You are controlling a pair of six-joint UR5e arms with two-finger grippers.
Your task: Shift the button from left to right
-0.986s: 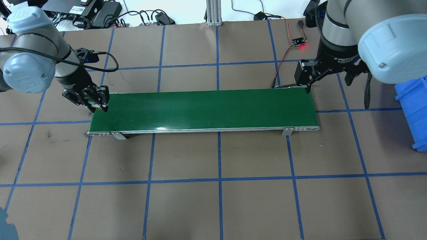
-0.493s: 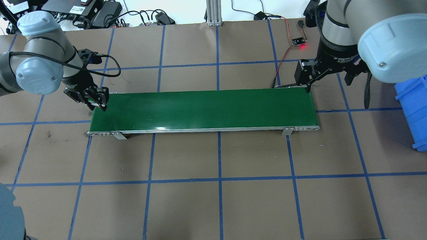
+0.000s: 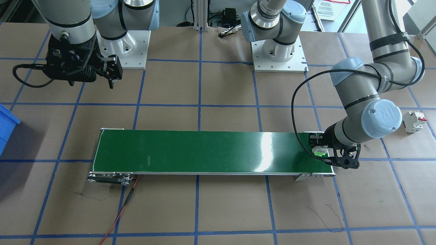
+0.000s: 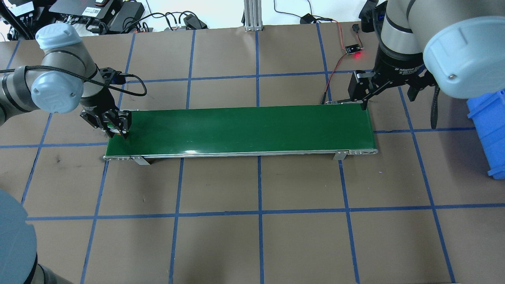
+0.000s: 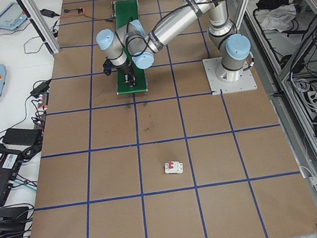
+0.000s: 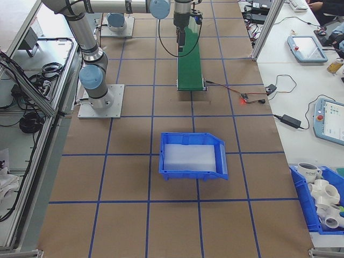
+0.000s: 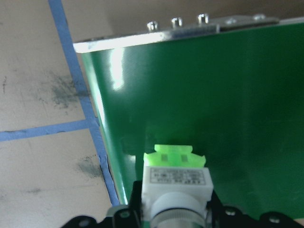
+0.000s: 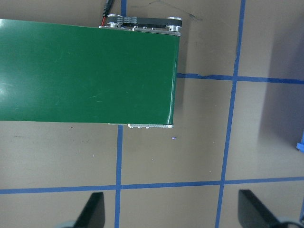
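Observation:
The button (image 7: 175, 176), white-grey with lime-green trim, is clamped in my left gripper (image 4: 117, 127), which is shut on it. It hangs just over the left end of the green conveyor belt (image 4: 244, 128). The front-facing view shows the same button (image 3: 319, 152) at the belt's right end, between the black fingers. My right gripper (image 4: 388, 94) is open and holds nothing. It hovers above the table by the back corner of the belt's right end. Its wrist view looks down on that belt end (image 8: 90, 71) between spread fingertips (image 8: 92, 211).
A white circuit breaker (image 3: 414, 121) with a red lever lies on the table beyond the belt's left end. A blue bin (image 4: 489, 130) stands at the right edge. A red wire and small lit board (image 4: 353, 49) lie behind the belt's right end.
My left arm has swung inward, carrying the button a little further over the belt's left end. The right arm has not moved.

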